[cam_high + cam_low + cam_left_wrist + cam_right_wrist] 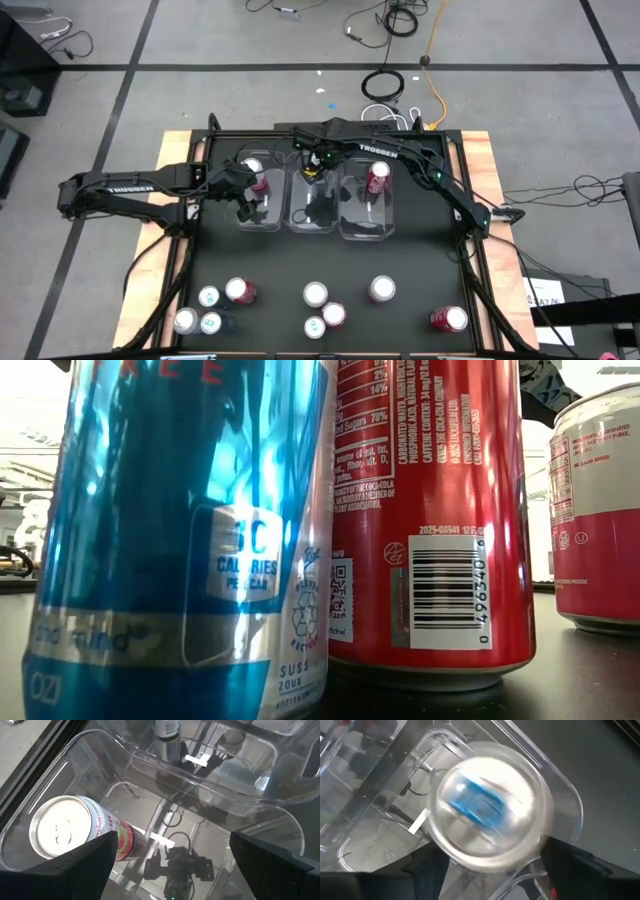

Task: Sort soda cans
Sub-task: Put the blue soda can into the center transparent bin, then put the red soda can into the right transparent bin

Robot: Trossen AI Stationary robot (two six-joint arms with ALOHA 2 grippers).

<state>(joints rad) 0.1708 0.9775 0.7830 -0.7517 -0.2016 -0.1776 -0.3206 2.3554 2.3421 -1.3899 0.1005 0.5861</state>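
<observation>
Right wrist view: right fingers (pixel 485 865) flank a blue-tabbed can (pixel 487 820) over a bin (pixel 560 795).

i see three clear bins in a row at the far middle of the table: left bin (pixel 257 205), middle bin (pixel 311 205), right bin (pixel 366 208). my left gripper (pixel 243 200) hangs wide open over the left bin, where an upright red can (pixel 82 827) takes the far side; the rest of its floor is bare. my right gripper (pixel 312 172) blocks the middle bin's far end, a blue-topped can (pixel 490 810) between its fingers. a red can (pixel 377 178) stands in the right bin. between bins and the near row of cans (pixel 315 305) the black mat (pixel 420 265) lies open.
</observation>
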